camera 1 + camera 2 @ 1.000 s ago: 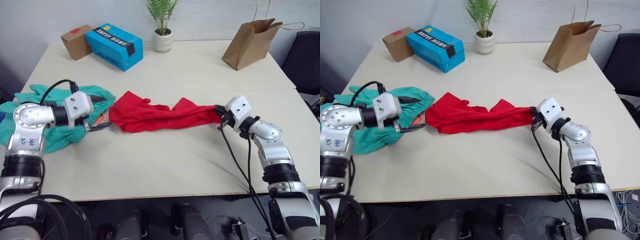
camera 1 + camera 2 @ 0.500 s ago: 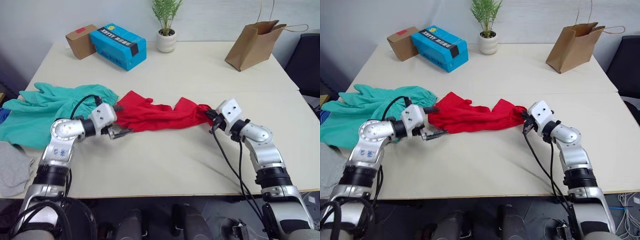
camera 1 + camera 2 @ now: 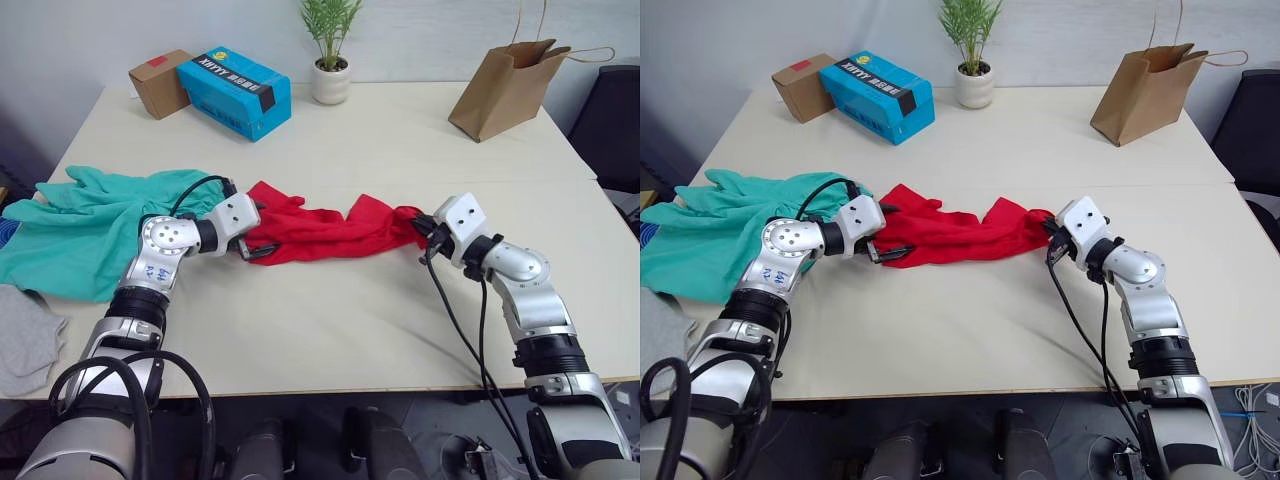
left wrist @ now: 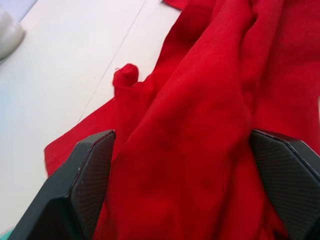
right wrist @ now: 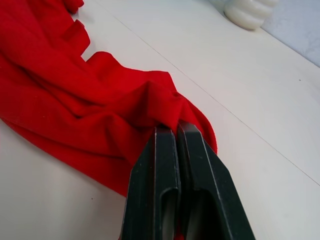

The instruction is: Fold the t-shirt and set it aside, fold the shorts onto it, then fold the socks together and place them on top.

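1. t-shirt (image 3: pixel 320 232): bright red, bunched into a long rope-like strip across the middle of the table (image 3: pixel 330 340), running from left to right; not yet spread flat or folded.
2. right gripper (image 3: pixel 424 226): fingers clenched together on the right end of the t-shirt, a pinch of red cloth caught between them (clear in the right wrist view).
3. left gripper (image 3: pixel 252 243): at the left end of the t-shirt, fingers spread wide with red cloth bulging between them (image 4: pixel 90 175); released, not yet pinching.
4. handling, judged: soft, light, limp cotton; it will sag and crumple and will not keep a fold unless laid flat. best held at a hem or shoulder corner, single layer if possible, with both ends pulled apart to spread it.
5. shorts (image 3: pixel 95 225): teal-green, heaped on the table's left side, touching or just beside the t-shirt's left end.
6. socks (image 3: pixel 25 335): grey, at the near left edge, partly off the table by the look of it.
7. surface: pale, smooth, matte tabletop with a seam across it; cloth should slide easily.
8. room: blue box (image 3: pixel 233 92) and brown cardboard box (image 3: pixel 160 82) at the far left, potted plant (image 3: pixel 328 55) at the far middle, paper bag (image 3: pixel 505 88) at the far right, all well apart from the garments. dark chair (image 3: pixel 615 120) off to the right.
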Tool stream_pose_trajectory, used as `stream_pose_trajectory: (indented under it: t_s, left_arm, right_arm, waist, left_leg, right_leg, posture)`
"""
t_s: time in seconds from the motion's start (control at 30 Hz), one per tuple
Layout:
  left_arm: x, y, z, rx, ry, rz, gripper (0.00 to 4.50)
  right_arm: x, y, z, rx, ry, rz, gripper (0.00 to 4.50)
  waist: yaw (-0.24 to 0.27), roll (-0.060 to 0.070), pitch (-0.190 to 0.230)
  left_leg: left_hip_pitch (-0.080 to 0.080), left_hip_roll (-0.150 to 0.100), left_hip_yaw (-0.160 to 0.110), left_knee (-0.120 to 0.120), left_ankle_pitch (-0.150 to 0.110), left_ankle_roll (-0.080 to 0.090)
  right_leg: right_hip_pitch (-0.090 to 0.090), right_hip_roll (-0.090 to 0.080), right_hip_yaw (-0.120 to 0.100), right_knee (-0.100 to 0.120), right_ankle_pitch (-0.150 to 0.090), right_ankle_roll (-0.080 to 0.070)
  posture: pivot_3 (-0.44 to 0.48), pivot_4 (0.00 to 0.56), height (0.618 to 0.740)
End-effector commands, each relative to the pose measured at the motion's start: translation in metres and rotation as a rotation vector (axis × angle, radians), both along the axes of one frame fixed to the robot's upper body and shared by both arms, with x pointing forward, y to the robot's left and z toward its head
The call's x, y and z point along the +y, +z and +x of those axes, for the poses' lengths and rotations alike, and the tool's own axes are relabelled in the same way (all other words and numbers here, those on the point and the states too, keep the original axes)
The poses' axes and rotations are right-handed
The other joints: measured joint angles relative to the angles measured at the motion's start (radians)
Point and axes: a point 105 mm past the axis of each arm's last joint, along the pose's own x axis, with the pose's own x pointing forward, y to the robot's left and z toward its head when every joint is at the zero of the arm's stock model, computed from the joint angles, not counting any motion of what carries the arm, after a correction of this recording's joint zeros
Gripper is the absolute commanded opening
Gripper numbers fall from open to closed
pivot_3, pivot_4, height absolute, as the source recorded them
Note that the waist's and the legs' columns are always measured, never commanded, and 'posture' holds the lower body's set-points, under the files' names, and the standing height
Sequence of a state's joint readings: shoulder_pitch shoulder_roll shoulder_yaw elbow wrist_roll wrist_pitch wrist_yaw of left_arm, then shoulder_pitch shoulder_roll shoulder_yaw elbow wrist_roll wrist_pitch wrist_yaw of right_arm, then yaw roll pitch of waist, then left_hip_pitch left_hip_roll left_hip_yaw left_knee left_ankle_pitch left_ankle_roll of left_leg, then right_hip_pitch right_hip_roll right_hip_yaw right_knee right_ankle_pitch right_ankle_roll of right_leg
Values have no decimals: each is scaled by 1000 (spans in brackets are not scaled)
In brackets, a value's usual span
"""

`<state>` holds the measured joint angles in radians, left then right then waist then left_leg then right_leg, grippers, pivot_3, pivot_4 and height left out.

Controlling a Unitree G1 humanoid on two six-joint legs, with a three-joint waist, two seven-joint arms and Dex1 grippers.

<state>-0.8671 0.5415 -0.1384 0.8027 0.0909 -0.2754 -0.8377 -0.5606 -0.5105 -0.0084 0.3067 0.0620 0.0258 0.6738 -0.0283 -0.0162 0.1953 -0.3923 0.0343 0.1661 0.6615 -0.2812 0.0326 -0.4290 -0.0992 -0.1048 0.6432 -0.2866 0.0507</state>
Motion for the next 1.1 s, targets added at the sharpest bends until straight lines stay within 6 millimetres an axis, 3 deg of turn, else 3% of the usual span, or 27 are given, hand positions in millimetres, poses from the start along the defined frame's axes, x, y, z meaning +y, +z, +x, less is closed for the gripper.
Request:
stream_pose_trajectory:
  t_s: [0.03, 0.23, 0.37, 0.47, 0.53, 0.6, 0.67, 0.77, 0.83, 0.9, 0.97, 1.0, 1.07, 1.1]
  left_arm:
    - [3, 13, 10, -48, 42, 9, 3474]
    - [14, 46, 12, -27, 42, -136, 1491]
    - [24, 81, 21, -64, 88, -220, 217]
    - [28, 131, 31, -200, 161, -309, 32]
    - [33, 177, 34, -355, 226, -388, 32]
    - [36, 235, 26, -539, 260, -498, 32]
    - [35, 279, 10, -688, 237, -556, 32]
    - [30, 314, -12, -809, 151, -583, 32]
    - [25, 315, -23, -854, 65, -499, 32]
    - [24, 293, -23, -826, 6, -366, 32]
    - [31, 259, -18, -762, -17, -263, 32]
    - [38, 225, -15, -677, -28, -228, 32]
    - [46, 168, -18, -524, -57, -178, 32]
    - [48, 146, -23, -461, -73, -159, 32]
  right_arm:
    - [-6, 17, -3, -62, -13, 20, 0]
    - [-9, 34, -10, -88, 58, 40, 0]
    - [-21, 63, -9, -154, 82, 47, 0]
    - [-37, 113, 0, -306, 19, 77, 0]
    - [-48, 157, 4, -445, -42, 103, 0]
    - [-61, 217, -1, -658, -135, 127, 0]
    - [-70, 262, -14, -843, -210, 144, 0]
    - [-74, 294, -30, -1002, -241, 135, 0]
    - [-70, 290, -35, -1033, -194, 88, 0]
    - [-64, 259, -30, -956, -117, 36, 0]
    - [-59, 215, -27, -829, -28, 12, 0]
    - [-53, 171, -30, -686, 49, -7, 0]
    - [-43, 107, -47, -477, 153, -25, 0]
    - [-40, 88, -56, -411, 182, -30, 0]
  waist:
    - [-1, 0, 0]
    - [-1, 0, 0]
    - [-1, -1, 1]
    - [-2, -3, 2]
    - [-3, -3, 3]
    - [-3, -4, 3]
    - [-2, -4, 3]
    - [-1, -4, 3]
    - [-2, -4, 3]
    - [-3, -4, 3]
    - [-3, -5, 2]
    - [-3, -5, 2]
    - [-1, -1, 1]
    - [-1, 0, 1]
  left_leg:
    - [0, 0, 0, 0, 0, 0]
    - [-1, 0, 0, 0, 0, 0]
    - [-1, 0, 0, 0, 0, 0]
    - [-1, 0, 0, 1, 0, 0]
    - [-2, 0, 0, 1, 0, 1]
    - [-4, 0, 0, 2, 0, 1]
    - [-14, 0, 1, 2, 1, 0]
    - [-16, -1, 2, -2, 0, -1]
    - [-14, -1, 4, -5, 0, 0]
    - [-13, -1, 7, -5, 0, 0]
    - [-11, -1, 8, -3, 0, 1]
    - [-10, -1, 8, -1, 0, 1]
    - [-8, -1, 7, 0, 0, 3]
    - [-8, -1, 6, 1, 0, 3]
  right_leg:
    - [0, 0, 0, 0, 0, 0]
    - [0, 0, 0, 0, 0, 0]
    - [0, 0, -1, 0, 0, 0]
    - [-1, 0, -1, 0, 0, 0]
    - [-2, 0, -1, 1, 0, 0]
    - [-5, -1, 0, 1, 0, 0]
    - [-15, -1, 0, 6, 0, 0]
    - [-17, 0, -1, 3, 0, 0]
    - [-17, 1, -2, 0, 0, 1]
    - [-16, 2, -3, 0, 0, 1]
    - [-14, 3, -4, 2, 1, 3]
    - [-13, 3, -3, 3, 1, 3]
    - [-12, 3, -1, 5, 1, 4]
    - [-10, 2, 1, 4, 1, 4]
  posture:
    - [0, 150, 740]
    - [0, 150, 740]
    - [0, 150, 740]
    - [0, 150, 740]
    - [0, 150, 740]
    - [0, 150, 740]
    - [0, 150, 740]
    - [0, 150, 740]
    - [0, 150, 740]
    - [0, 150, 740]
    - [0, 150, 740]
    - [0, 150, 740]
    - [0, 150, 740]
    - [0, 150, 740]
